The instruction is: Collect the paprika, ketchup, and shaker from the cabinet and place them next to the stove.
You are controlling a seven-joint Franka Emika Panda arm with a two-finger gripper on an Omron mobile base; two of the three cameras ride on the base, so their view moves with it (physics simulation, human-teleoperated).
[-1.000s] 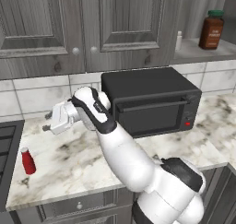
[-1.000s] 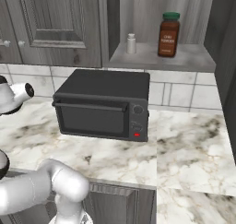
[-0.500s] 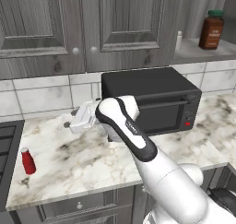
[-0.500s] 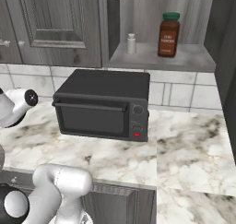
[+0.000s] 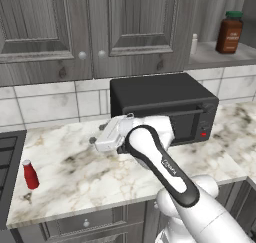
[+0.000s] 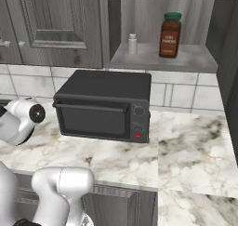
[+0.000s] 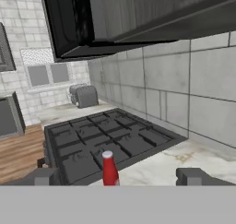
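The ketchup (image 5: 30,174) stands upright on the marble counter beside the stove (image 5: 6,159). In the hand view the ketchup (image 7: 109,168) is ahead, at the edge of the stove (image 7: 106,138), and lines up with the gap between the fingertips (image 7: 193,175). My gripper (image 5: 95,138) hovers open and empty over the counter, right of the bottle and apart from it, pointing left. The paprika (image 5: 229,32) and the shaker (image 5: 194,43) stand on the cabinet shelf (image 6: 153,60) at the upper right. From the right base, the paprika (image 6: 170,28) is right of the shaker (image 6: 132,43).
A black toaster oven (image 5: 160,104) sits on the counter under the cabinet, just behind my arm. Closed panelled doors (image 5: 75,27) with round knobs hang above the counter. A silver toaster (image 7: 85,95) stands far beyond the stove.
My hand has swung right along the counter, away from the ketchup and toward the toaster oven. The jaws stayed open. The bottle, jar and shaker have not moved.
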